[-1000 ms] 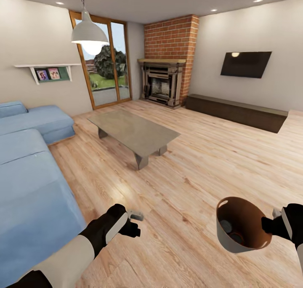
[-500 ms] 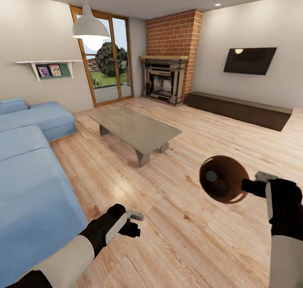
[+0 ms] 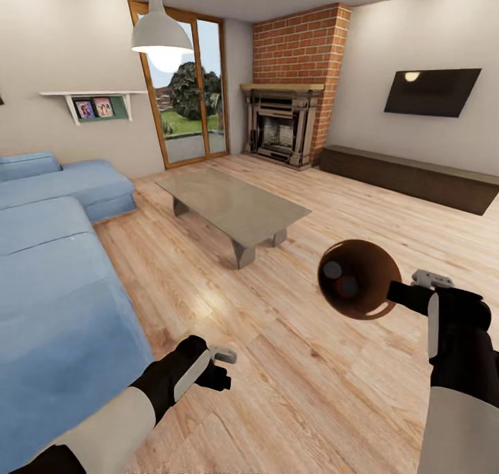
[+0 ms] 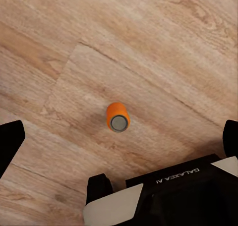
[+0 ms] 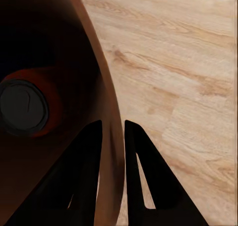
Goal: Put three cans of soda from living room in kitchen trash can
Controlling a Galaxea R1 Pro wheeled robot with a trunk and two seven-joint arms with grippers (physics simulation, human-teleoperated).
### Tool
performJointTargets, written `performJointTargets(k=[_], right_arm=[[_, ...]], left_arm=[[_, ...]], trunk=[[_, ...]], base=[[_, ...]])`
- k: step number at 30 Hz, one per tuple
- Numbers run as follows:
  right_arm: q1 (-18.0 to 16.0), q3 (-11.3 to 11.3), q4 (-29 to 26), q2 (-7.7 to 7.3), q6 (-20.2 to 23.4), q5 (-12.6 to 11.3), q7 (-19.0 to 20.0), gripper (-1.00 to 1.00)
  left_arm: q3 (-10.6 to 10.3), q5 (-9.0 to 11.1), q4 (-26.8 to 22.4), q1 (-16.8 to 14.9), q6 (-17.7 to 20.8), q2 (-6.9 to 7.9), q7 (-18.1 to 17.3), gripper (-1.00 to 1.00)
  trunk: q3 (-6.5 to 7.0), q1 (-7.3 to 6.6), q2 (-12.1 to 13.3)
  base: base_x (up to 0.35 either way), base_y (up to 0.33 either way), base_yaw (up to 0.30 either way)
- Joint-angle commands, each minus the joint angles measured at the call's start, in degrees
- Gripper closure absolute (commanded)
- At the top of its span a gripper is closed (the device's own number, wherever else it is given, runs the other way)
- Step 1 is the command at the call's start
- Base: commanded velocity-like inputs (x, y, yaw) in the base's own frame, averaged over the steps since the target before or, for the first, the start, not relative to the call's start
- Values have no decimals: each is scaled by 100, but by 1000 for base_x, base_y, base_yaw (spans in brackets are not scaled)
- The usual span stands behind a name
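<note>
My right gripper [image 3: 396, 294] is shut on the rim of the brown trash can [image 3: 367, 301], held in the air and tipped so its mouth faces the head camera. Two cans of soda lie inside it: a grey top [image 3: 333, 269] and an orange one [image 3: 346, 287]. In the right wrist view the two fingers [image 5: 84, 171] pinch the bin wall [image 5: 106, 112], with one can [image 5: 25, 107] deep inside. A third orange can of soda [image 4: 118, 117] stands upright on the wood floor below my left gripper [image 4: 120, 137], which is open and well above it. That left gripper [image 3: 225, 360] hangs low beside the sofa.
This is the living room. A long blue sofa [image 3: 48, 280] fills the left side. A grey coffee table [image 3: 232, 207] stands mid-room, with a brick fireplace [image 3: 284, 127], wall TV [image 3: 430, 93] and low dark bench [image 3: 416, 176] behind. Open wood floor [image 3: 298, 391] lies ahead.
The right arm lifted the trash can and tipped it from upright onto its side, mouth toward the camera. The head view shifted a little. The left arm stayed still.
</note>
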Motion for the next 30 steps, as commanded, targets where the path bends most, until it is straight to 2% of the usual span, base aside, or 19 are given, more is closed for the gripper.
performJointTargets(k=[1, 4, 9, 16, 18, 24, 30], right_arm=[[-1, -10, -18, -7, 0, 37, 13, 100], [5, -126, -57, -44, 0, 37, 13, 100], [7, -183, 56, -68, 0, 37, 13, 100], [1, -236, 640, -298, 0, 37, 13, 100], [1, -334, 769, -362, 0, 37, 13, 100], [-1, -499, 1073, -432, 0, 37, 13, 100], [0, -528, 1145, -459, 0, 37, 13, 100]], left_arm=[[0, -1, 0, -1, 1, 0, 0, -100], [0, -1, 0, -1, 1, 0, 0, -100], [0, -1, 0, 1, 1, 0, 1, -100], [0, -1, -4, 0, -3, 0, 0, -100], [0, -1, -5, 1, -2, 0, 0, -100], [0, -1, -4, -1, -4, 0, 5, -100], [0, -1, -3, 0, -4, -1, 8, -100]], trunk=[[-26, 22, -42], [-103, 88, -162], [-231, 198, -363], [-411, 352, -644], [-463, 396, -724], [-617, 528, -964], [-772, 659, -1205]], base=[[0, 0, 116], [0, 0, 116], [0, 0, 116], [0, 0, 116], [0, 0, 116], [0, 0, 116], [0, 0, 116]])
